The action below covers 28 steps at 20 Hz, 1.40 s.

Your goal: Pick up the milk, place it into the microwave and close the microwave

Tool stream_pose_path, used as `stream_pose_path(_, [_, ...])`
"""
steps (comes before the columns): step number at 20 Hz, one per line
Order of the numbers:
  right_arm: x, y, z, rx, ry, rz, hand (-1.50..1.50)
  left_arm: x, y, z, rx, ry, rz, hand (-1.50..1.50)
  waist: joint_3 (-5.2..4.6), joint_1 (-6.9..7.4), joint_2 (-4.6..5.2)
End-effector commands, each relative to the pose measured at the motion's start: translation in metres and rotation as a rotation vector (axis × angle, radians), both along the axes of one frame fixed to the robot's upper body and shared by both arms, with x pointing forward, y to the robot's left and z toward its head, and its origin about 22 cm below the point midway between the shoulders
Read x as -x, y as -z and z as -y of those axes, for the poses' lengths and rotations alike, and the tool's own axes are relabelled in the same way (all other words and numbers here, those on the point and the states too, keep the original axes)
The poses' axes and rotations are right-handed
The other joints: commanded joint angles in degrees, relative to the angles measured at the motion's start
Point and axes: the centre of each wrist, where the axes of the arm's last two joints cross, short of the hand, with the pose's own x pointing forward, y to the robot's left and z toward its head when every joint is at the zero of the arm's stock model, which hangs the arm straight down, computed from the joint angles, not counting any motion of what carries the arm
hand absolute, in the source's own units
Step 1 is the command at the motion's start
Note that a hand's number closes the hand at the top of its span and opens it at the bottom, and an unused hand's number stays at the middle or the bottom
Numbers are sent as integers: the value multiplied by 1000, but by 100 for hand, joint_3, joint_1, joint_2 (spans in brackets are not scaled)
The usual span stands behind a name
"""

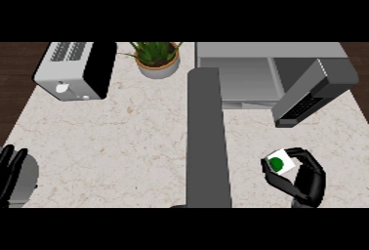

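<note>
Right hand [306, 183], black, sat low at the right of the head view, fingers and thumb curled round a small white milk carton with a green round mark [281, 162]. Carton was held at the fingertips, over the pale marbled stone counter [115, 136]; whether it touched the counter could not be told.

Grey box microwave [238, 73] stood at the far right of the counter, cavity exposed. Its door [310, 95] was swung wide open, reaching out toward the near side from the cavity's left, and its dark-faced control panel stood at the cavity's right.

The open door, a long dark grey upright bar [207, 136] in the view, ran down the middle, just left of the right hand.

Potted green plant in a pale round pot [157, 56] stood at far centre, beside the bar's top. Silver-and-black toaster [72, 71] stood at far left, well apart from the carton.

Left hand [9, 171] rested at the lower left edge, fingers straight and up, holding nothing.
</note>
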Motion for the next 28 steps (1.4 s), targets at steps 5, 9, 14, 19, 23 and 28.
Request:
stream_pose_path(5, [-11, -12, 40, 10, -328, 51, 150, 9, 5, -11, 16, -1, 6, -150, 2, 41, 4])
stream_pose_path(9, [-21, -27, 15, -3, -429, 68, 150, 7, 1, 3, 18, 16, -7, -150, -1, -3, -5])
stream_pose_path(14, [-26, -53, -2, -33, -498, 97, 150, 7, -7, -9, 29, 8, -11, -150, 0, -2, -3])
stream_pose_path(19, [-29, -104, -32, 43, -456, 90, 150, -3, 4, -22, 40, -1, -9, -150, -4, -29, -6])
stream_pose_path(23, [-61, -116, -34, 148, -417, 61, 150, 0, 7, -28, 19, 4, -25, -150, -1, 7, 2])
stream_pose_path(28, [-122, -127, -43, 157, -405, -4, 150, 13, 22, -18, 15, -3, -26, -150, 2, 84, 18])
